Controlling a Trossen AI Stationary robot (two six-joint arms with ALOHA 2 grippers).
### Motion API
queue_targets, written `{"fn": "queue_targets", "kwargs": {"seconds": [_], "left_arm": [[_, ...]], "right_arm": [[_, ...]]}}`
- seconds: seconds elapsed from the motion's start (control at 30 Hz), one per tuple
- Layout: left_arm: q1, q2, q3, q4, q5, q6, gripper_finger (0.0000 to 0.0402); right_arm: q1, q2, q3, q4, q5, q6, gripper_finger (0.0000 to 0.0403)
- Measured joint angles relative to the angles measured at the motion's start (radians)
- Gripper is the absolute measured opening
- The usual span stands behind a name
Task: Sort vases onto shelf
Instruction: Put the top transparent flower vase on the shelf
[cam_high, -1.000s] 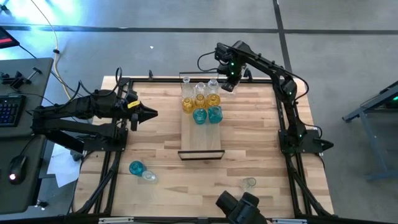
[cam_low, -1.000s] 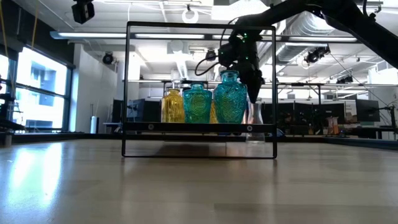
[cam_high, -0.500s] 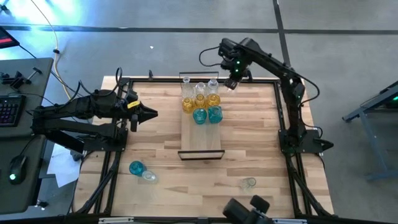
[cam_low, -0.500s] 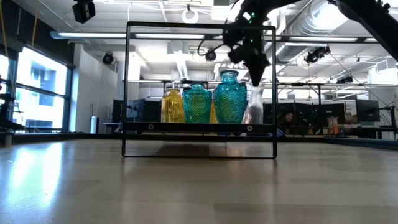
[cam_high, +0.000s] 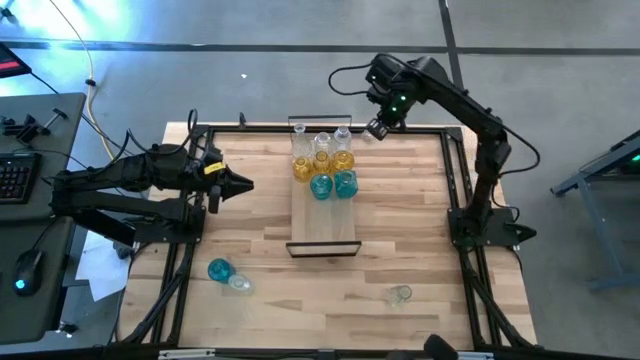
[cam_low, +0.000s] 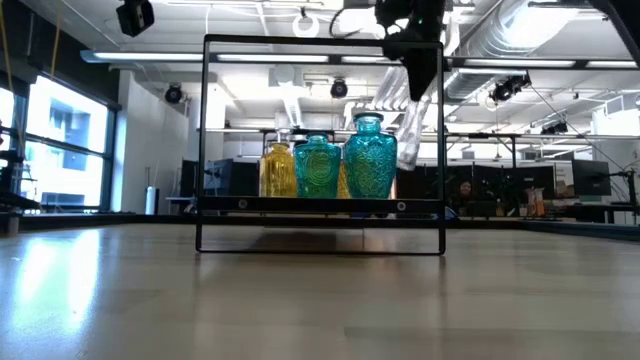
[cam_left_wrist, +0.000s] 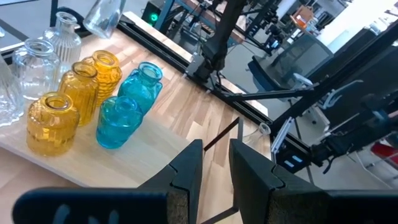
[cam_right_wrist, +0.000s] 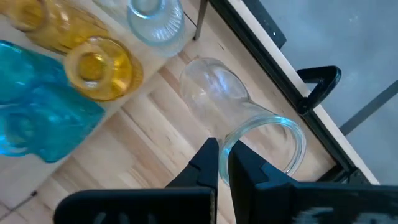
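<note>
Nearest the tabletop's (cam_high: 400, 225) front edge, three vases lie off the shelf: a clear vase (cam_high: 401, 294) toward the front right corner, and toward the front left corner a teal vase (cam_high: 219, 269) with a small clear one (cam_high: 240, 284) touching it.

The shelf (cam_high: 323, 225) runs down the middle of the tabletop from its black-framed front end to the back edge. Its near half is bare wood. The far half carries the sorted cluster: two teal vases (cam_high: 333, 185) side by side in front, three amber vases (cam_high: 322, 162) behind them, and clear vases (cam_high: 320, 135) at the very back. In the low view the teal pair (cam_low: 345, 165) stands upright inside the black frame, with an amber one beside them.

The left gripper (cam_high: 240, 183) hangs over the left edge of the tabletop, about level with the teal pair and well apart from the shelf; its fingers (cam_left_wrist: 186, 168) stand a narrow slit apart with nothing between them.

Farthest back, the right gripper (cam_high: 379, 127) is raised above the back edge, just right of the shelf's far end. Its jaws are clenched on the rim of a clear glass vase (cam_right_wrist: 239, 121), one finger inside the mouth and one outside, and the vase hangs tilted in the air beside the shelf.
</note>
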Motion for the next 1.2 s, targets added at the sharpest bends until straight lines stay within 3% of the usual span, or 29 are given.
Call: {"fn": "queue_targets", "kwargs": {"seconds": [0.73,1.2], "left_arm": [[0.000,0.000,0.000,0.000,0.031,0.007,0.0072],[0.000,0.000,0.000,0.000,0.031,0.026,0.0072]], "right_arm": [[0.200,-0.330,0.000,0.000,0.058,0.281,0.0000],[0.569,-0.361,0.000,0.001,0.044,0.528,0.0000]]}}
